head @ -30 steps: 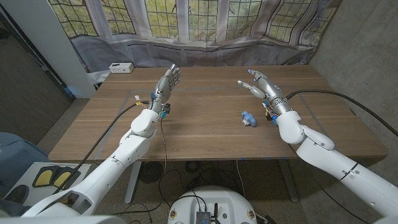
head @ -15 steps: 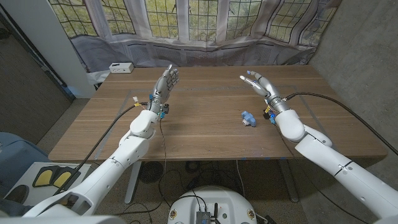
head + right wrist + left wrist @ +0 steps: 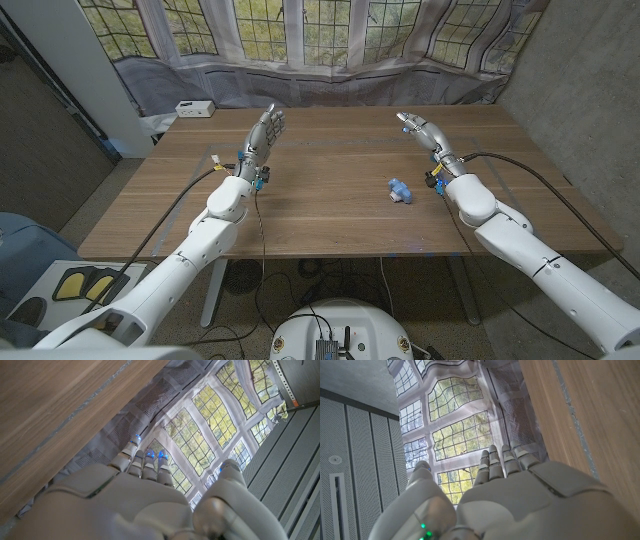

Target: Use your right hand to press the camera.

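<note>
The robot's right hand [image 3: 421, 130] is raised above the far right part of the wooden table [image 3: 330, 215], fingers extended and apart, holding nothing and touching nothing. The small blue camera [image 3: 400, 189] lies on the table nearer the robot than that hand, well apart from its fingertips and just beside the right wrist. The left hand [image 3: 264, 132] stands raised over the left half of the table, fingers straight and close together, also empty. A white box [image 3: 194, 108] sits at the table's far left corner. The right wrist view shows the palm of the right hand [image 3: 135, 495] with blue lights at its fingertips [image 3: 148, 454], set against leaded windows; the left wrist view shows the left hand [image 3: 510, 495] against the same windows beside the table's edge.
</note>
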Action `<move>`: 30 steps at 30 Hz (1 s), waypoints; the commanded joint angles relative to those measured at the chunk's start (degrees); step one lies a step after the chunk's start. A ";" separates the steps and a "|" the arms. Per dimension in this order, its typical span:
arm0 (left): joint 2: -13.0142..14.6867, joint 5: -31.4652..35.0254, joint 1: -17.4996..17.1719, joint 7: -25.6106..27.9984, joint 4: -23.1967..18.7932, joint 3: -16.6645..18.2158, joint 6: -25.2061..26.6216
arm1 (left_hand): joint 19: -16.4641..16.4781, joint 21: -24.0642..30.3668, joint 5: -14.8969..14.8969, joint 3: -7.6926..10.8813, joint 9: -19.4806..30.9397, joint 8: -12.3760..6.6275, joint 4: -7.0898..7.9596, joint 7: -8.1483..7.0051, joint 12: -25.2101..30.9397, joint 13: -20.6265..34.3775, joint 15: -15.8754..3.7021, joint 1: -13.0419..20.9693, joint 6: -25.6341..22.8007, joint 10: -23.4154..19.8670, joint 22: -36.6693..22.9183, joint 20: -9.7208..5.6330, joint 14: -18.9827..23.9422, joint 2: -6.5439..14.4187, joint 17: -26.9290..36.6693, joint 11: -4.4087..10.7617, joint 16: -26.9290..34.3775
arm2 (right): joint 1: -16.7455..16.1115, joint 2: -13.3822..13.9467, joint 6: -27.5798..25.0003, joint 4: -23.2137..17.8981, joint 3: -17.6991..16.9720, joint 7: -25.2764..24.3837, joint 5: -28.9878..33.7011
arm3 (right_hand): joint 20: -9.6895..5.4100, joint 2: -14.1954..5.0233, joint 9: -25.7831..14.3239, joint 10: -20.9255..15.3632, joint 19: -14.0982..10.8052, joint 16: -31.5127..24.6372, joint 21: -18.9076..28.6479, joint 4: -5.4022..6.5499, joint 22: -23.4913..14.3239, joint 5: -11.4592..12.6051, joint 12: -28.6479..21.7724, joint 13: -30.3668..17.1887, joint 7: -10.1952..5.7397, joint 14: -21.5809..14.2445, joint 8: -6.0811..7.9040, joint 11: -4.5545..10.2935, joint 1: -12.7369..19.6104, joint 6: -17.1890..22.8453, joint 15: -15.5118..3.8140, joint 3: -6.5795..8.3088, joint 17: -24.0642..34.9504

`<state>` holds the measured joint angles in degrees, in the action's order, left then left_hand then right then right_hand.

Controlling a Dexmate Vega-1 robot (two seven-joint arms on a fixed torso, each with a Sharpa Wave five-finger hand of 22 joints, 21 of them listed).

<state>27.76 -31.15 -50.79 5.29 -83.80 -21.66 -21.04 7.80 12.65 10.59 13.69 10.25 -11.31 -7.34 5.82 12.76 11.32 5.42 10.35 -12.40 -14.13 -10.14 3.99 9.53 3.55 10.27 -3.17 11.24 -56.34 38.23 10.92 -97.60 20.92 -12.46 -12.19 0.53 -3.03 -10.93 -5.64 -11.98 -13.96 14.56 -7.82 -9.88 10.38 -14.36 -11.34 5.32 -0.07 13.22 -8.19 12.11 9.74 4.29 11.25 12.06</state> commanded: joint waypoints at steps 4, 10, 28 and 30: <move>-0.33 -0.29 0.56 -0.80 0.47 -0.40 0.02 | -0.15 -0.23 -0.15 0.33 0.17 -0.03 0.09 -0.02 0.27 0.09 -0.19 0.14 -0.35 -0.53 -0.07 -0.05 0.37 0.24 0.13 0.08 -0.10 | 3.73 -2.22 2.73 6.52 0.88 4.70 -7.23 | 0.15 0.10 0.01 -0.56 -1.12 -0.17 -0.15 0.23 0.03 0.07 -0.02 -0.11 0.01 -0.40 -0.26 -0.24 -0.25 0.51 0.29 -0.25 0.20; -0.06 -1.39 0.38 -1.29 0.11 -0.06 0.65 | -0.19 -0.31 -0.16 0.32 0.17 -0.05 0.12 -0.04 0.25 0.09 -0.19 0.09 -0.51 -0.56 -0.08 0.00 0.36 0.24 0.13 0.23 -0.13 | 4.67 -3.09 3.32 8.69 1.19 6.68 -10.14 | 0.20 0.22 0.02 -1.13 -1.96 -0.34 -0.07 0.40 0.04 0.09 -0.09 -0.11 0.23 -1.10 -0.44 -0.26 -0.55 0.47 0.35 -0.42 0.25; 1.31 0.22 0.69 0.74 -1.87 -0.45 3.91 | -0.64 -0.67 -0.18 0.35 0.17 0.13 0.22 -0.08 0.05 0.09 -0.13 -0.04 -0.40 -0.34 -0.10 0.00 0.04 0.30 0.13 0.07 -0.34 | 5.75 -5.62 7.83 15.76 0.05 15.10 -21.05 | 0.17 0.69 0.02 -1.98 -3.48 -0.44 -0.12 0.51 0.06 0.24 -0.01 -0.12 0.55 -2.29 -0.81 -0.31 -0.88 0.42 0.68 -0.75 0.24; 1.22 0.29 0.70 0.71 -1.70 -0.50 3.73 | -0.64 -0.69 -0.18 0.35 0.17 0.15 0.22 -0.06 0.05 0.09 -0.16 -0.04 -0.39 -0.35 -0.10 -0.02 0.04 0.30 0.13 0.13 -0.34 | 5.61 -5.53 8.04 15.87 0.04 14.98 -21.00 | 0.19 0.72 0.03 -1.99 -3.48 -0.41 -0.15 0.51 0.06 0.24 0.01 -0.12 0.61 -2.26 -0.83 -0.34 -0.89 0.40 0.76 -0.77 0.23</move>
<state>28.62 -31.94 -49.49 4.06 -84.23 -22.10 -18.22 7.34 12.21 10.59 13.69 10.25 -11.31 -7.34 5.83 12.75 11.32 5.42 10.35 -12.39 -14.34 -10.14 4.02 9.52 3.55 10.27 -2.95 11.01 -51.37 33.66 16.96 -85.51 21.34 -1.32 -28.66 0.72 -2.56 -10.92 -7.18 -14.86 -14.21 14.57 -7.25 -9.88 10.38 -14.36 -11.32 5.63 -2.16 12.38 -8.50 11.63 10.04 4.71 10.68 12.13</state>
